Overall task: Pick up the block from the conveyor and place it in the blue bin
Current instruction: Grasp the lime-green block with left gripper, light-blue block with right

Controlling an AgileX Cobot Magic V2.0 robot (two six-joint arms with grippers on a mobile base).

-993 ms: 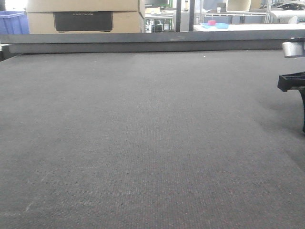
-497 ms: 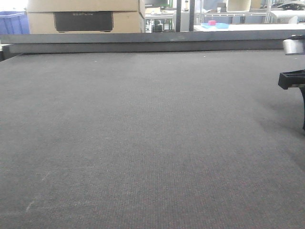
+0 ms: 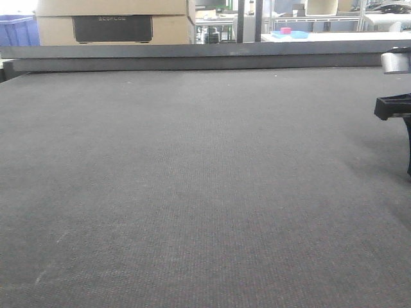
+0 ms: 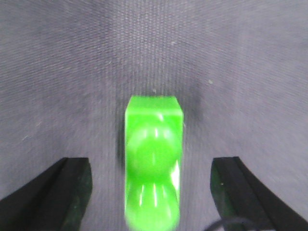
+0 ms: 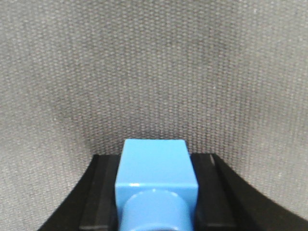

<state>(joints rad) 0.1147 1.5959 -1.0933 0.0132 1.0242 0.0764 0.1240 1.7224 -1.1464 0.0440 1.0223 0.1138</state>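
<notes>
On the conveyor (image 4: 72, 72), a probably light, stiff, slick green block (image 4: 153, 144) is straddled by the released left hand (image 4: 150, 166), best pinched across its flat sides, while a blue block (image 5: 155, 163) is clamped in the right hand (image 5: 155, 168).

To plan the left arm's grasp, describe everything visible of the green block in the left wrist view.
The bright green glossy plastic block is an elongated brick with two rounded studs visible on top, its near end blurred. It lies flat on the dark grey woven conveyor belt, long axis pointing away from the camera, casting a faint shadow. It sits centred between the black fingers of the open left gripper, belt showing on both sides; only the belt touches it.
</notes>
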